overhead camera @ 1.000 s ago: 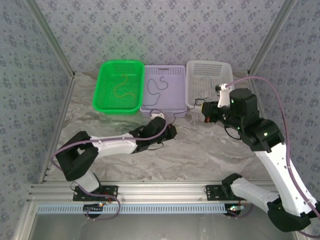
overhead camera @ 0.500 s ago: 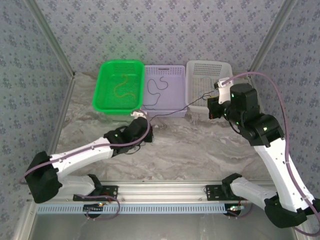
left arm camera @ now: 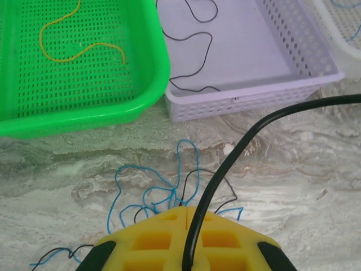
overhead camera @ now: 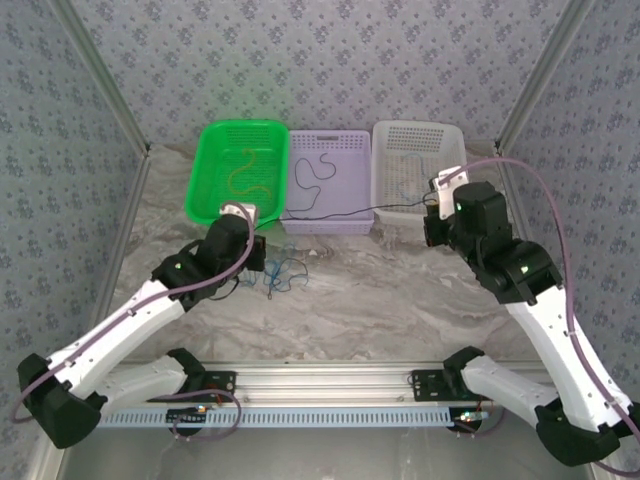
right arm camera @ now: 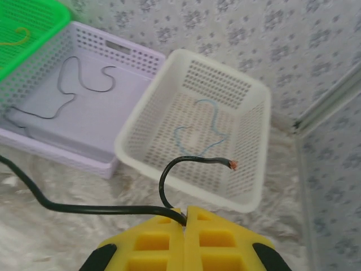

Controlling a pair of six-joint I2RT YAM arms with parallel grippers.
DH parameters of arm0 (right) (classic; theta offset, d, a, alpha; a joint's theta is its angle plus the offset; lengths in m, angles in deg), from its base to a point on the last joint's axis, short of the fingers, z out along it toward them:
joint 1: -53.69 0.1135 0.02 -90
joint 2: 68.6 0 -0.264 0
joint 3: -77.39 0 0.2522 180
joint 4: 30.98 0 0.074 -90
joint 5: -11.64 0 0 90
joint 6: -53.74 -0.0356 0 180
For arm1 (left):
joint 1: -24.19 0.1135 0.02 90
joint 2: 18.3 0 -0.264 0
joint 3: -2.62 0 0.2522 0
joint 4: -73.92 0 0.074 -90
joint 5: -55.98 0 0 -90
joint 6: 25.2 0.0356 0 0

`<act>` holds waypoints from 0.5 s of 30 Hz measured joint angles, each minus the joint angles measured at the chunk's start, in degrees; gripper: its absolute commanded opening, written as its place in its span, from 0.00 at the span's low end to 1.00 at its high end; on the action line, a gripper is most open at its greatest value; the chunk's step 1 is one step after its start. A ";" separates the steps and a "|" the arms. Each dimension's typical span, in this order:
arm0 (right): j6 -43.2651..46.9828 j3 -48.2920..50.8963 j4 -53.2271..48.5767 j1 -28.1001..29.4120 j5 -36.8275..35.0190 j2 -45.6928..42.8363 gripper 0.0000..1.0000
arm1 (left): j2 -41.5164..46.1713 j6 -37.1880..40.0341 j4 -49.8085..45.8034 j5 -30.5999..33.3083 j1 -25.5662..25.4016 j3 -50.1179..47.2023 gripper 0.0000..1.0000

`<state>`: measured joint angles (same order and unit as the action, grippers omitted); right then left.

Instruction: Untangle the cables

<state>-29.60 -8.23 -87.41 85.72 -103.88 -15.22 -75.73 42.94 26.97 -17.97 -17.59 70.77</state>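
Marbled tabletop [overhead camera: 400,290] below, our left gripper [left arm camera: 186,212] and right gripper [right arm camera: 186,212] both clamp the black cable [left arm camera: 227,164]: light, limp, perhaps slippery; we judge holds near its ends best.

No legible writing; the slot in the purple basket [right arm camera: 107,121] is a handle.

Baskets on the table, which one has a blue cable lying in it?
The white basket, farthest right: a blue cable lies in it. The green basket holds a yellow cable, the purple basket a black cable.
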 measured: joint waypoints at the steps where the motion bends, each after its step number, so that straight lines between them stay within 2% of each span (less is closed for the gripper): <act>1: 1.70 0.44 1.11 1.51 -2.49 0.50 0.00 | 0.02 0.48 -0.70 0.02 0.00 0.04 0.00; 3: 4.20 0.94 2.67 4.00 -6.16 2.01 0.00 | 0.07 1.36 -2.16 0.17 0.00 0.11 0.00; 6: 5.64 1.77 3.52 5.75 -7.28 4.00 0.00 | 0.59 2.34 -4.59 0.46 0.04 0.52 0.00; 11: 3.37 2.27 2.84 6.10 -1.92 4.46 0.00 | 1.81 2.36 -6.25 -1.27 0.04 3.87 0.00; 15: -4.57 2.27 0.81 6.14 1.07 7.85 0.00 | 1.81 2.08 -6.21 -4.35 0.04 7.10 0.00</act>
<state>-34.17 -5.95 -86.60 91.86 -102.81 -7.37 -73.92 45.01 20.77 -22.32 -17.55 77.87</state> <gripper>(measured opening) 0.058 0.071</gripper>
